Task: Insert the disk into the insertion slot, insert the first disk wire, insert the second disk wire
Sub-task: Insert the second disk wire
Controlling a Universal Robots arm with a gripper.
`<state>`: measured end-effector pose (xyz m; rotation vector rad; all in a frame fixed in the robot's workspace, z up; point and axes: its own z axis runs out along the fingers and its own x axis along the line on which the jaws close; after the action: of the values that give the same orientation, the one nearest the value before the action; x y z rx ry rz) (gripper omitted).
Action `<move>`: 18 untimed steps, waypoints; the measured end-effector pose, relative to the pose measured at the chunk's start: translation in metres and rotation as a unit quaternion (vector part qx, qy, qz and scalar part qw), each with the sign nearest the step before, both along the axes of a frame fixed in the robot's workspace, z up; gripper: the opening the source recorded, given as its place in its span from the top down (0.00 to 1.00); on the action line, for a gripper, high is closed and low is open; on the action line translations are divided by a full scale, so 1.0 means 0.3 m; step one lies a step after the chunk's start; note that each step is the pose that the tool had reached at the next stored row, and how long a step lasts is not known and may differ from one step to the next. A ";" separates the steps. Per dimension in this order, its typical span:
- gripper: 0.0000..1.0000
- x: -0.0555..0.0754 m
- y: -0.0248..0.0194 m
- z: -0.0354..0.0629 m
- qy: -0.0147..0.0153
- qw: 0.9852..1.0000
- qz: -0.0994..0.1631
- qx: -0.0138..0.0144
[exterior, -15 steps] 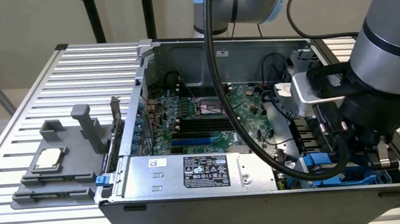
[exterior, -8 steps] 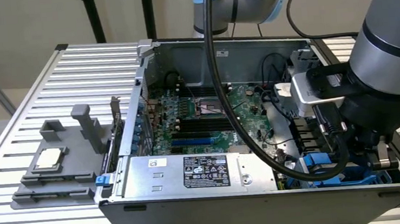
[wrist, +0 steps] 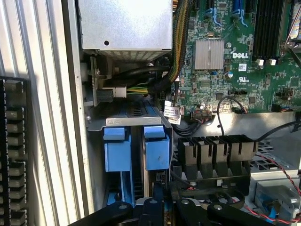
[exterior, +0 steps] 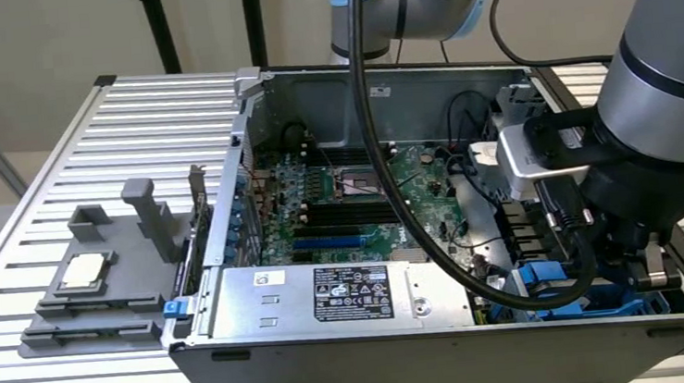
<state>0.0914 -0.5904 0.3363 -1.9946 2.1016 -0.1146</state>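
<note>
- The gripper [wrist: 162,207] sits at the lower centre of the wrist view, its dark body directly over the drive bay; its fingers are nearly closed, but whether they grip anything cannot be told
- In the exterior view the arm [exterior: 667,79] reaches down at the right of the frame into the lower right corner of the computer case [exterior: 456,353], a posture that suits work from above on a vertical bay
- The disk [wrist: 156,153], judged by its blue carrier frame, stands on edge in the insertion slot [wrist: 134,121], lower centre of the wrist view, and appears seated deep between the bay walls
- A second blue tab [wrist: 116,150] stands just beside it, to its left in the frame
- Black connectors [wrist: 214,148] lie near the bay on the right of the wrist view; whether any disk wire is plugged in cannot be judged
- The silver power-supply box [exterior: 339,294] lies at the lower centre of the exterior view, and the motherboard [exterior: 343,201] lies beyond it, mid-frame
</note>
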 end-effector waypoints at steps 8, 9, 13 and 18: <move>0.84 0.005 0.000 0.000 0.000 1.000 0.001 0.000; 0.84 0.005 0.000 0.000 0.000 1.000 0.001 0.000; 0.84 0.005 0.000 -0.001 0.000 1.000 0.001 0.000; 0.84 0.005 0.003 -0.001 0.000 1.000 0.001 0.000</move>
<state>0.0929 -0.5896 0.3361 -1.9959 2.1000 -0.1142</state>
